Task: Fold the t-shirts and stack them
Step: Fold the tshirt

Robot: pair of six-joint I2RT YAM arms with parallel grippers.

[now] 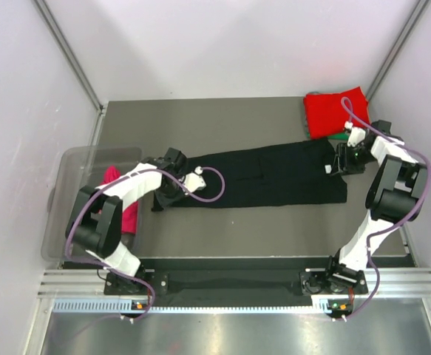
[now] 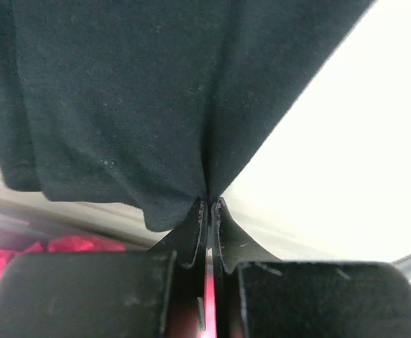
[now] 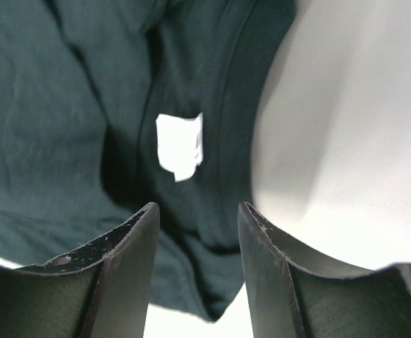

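A black t-shirt (image 1: 274, 174) lies in a long narrow fold across the middle of the table. My left gripper (image 1: 162, 198) is at its left end, shut on the cloth's edge; in the left wrist view the fingers (image 2: 210, 204) pinch the black fabric (image 2: 135, 98), which hangs taut from them. My right gripper (image 1: 335, 164) hovers at the shirt's right end, open. In the right wrist view its jaws (image 3: 198, 211) straddle the collar edge (image 3: 50, 141), just below the white neck label (image 3: 179, 144). A folded red t-shirt (image 1: 337, 112) sits at the back right, over a green one (image 1: 337, 135).
A clear plastic bin (image 1: 75, 170) stands at the table's left edge with a magenta shirt (image 1: 129, 211) in it, which shows as pink (image 2: 71, 244) under my left gripper. White walls close in the table on three sides.
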